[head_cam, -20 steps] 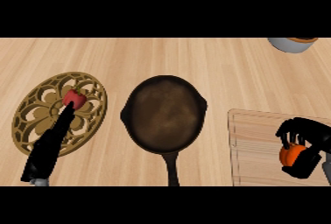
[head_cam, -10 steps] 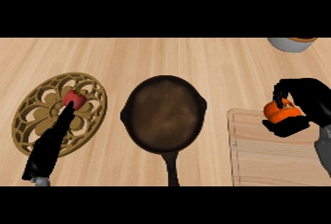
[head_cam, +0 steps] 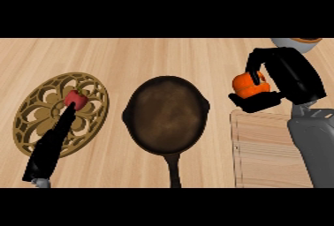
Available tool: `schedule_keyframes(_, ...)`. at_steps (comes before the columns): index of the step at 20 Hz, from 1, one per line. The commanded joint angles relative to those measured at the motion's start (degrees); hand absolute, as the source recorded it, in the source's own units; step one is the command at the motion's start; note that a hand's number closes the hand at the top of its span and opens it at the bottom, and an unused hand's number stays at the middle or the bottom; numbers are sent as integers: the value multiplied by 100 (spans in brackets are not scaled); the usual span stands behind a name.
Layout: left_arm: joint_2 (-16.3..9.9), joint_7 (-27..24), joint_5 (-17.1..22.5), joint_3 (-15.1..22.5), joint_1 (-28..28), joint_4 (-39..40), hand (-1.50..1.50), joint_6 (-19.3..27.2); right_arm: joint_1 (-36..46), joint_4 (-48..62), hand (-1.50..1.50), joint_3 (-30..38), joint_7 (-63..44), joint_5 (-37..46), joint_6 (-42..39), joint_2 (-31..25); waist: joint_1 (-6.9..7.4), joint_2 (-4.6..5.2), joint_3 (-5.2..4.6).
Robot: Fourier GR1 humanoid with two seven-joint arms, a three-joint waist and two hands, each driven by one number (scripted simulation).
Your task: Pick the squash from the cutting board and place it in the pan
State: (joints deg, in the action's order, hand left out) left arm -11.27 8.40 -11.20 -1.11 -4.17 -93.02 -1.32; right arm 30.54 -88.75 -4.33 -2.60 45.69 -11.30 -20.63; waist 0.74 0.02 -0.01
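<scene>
I see right hand [head_cam: 287,75] curled around orange squash [head_cam: 250,84], held above counter beyond cutting board [head_cam: 264,150] | pan [head_cam: 166,115] sits left of it, apart | left hand [head_cam: 49,145] lies straight-fingered over trivet [head_cam: 39,110]

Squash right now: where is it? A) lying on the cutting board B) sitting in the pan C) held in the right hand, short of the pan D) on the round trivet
C: the right hand is curled round the orange squash, right of the dark pan and beyond the cutting board.
</scene>
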Motion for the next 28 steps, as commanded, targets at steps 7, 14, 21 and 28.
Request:
schedule_keyframes(7,-50,-35,116,-145,-40,-50,0,-172,1405,1700,150,-407,-376,20,214,1586,41,17,0)
schedule_keyframes(14,66,33,-152,11,387,223,0,-51,2046,3274,150,-1433,-968,-562,1218,2051,159,51,-2)
schedule_keyframes(21,53,-268,-9,48,-43,43,0,-250,2707,5067,150,-2191,-532,-933,1595,2061,296,66,0)
schedule_keyframes(28,178,-132,-189,227,373,191,0,-167,2353,5322,-150,-1967,-1066,-3110,1062,2062,569,135,4)
